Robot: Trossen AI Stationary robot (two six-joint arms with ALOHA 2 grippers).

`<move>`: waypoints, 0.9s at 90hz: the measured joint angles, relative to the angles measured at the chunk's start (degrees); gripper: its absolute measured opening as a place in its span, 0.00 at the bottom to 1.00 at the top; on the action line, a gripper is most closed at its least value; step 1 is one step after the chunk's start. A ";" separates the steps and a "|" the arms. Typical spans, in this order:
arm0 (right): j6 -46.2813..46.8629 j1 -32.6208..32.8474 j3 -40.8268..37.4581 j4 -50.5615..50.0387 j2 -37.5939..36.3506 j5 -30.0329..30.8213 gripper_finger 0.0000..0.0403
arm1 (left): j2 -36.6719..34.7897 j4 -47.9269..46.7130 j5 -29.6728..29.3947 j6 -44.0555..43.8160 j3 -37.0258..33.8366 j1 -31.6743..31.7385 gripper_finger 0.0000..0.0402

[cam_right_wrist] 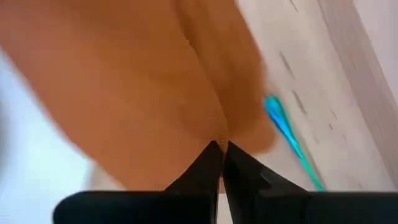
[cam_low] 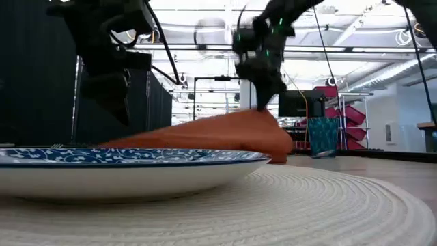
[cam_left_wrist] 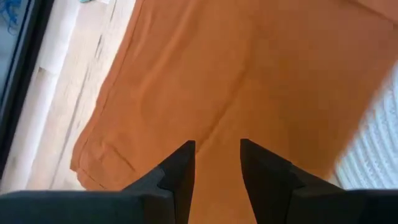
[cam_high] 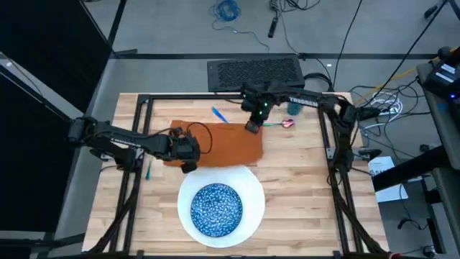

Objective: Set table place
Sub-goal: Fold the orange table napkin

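The orange napkin (cam_high: 215, 144) lies on the table (cam_high: 302, 180) beyond the white round placemat (cam_high: 248, 216), which carries the blue patterned dish (cam_high: 215, 208). My right gripper (cam_high: 253, 127) is shut on the napkin's far right part, which rises to a peak (cam_low: 263, 113). My left gripper (cam_high: 189, 160) stands open just above the napkin's near left part (cam_left_wrist: 186, 93), fingers pointing down; I cannot tell whether they touch it. One light-blue piece of cutlery (cam_high: 219, 114) lies past the napkin's far edge, another (cam_high: 147, 170) at the left. The teal cup (cam_high: 292, 108) stands at the far right. My right gripper pinches a raised fold of the napkin (cam_right_wrist: 217, 134) between its two fingers, near the cloth's far right corner. The fingers come from above, pointing down. That part is lifted into a peak (cam_low: 263, 113), and the cloth slopes down from it to the table.
A small pink object (cam_high: 287, 122) lies beside the cup. The black rail frame (cam_high: 144, 101) runs along the table's edges. Bare wood shows right of the placemat (cam_high: 302, 201) and at the near left (cam_high: 154, 216).
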 joint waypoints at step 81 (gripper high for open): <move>-5.55 -0.30 0.54 1.05 2.44 7.69 0.54 | 0.83 12.10 0.84 11.40 -1.49 8.49 0.28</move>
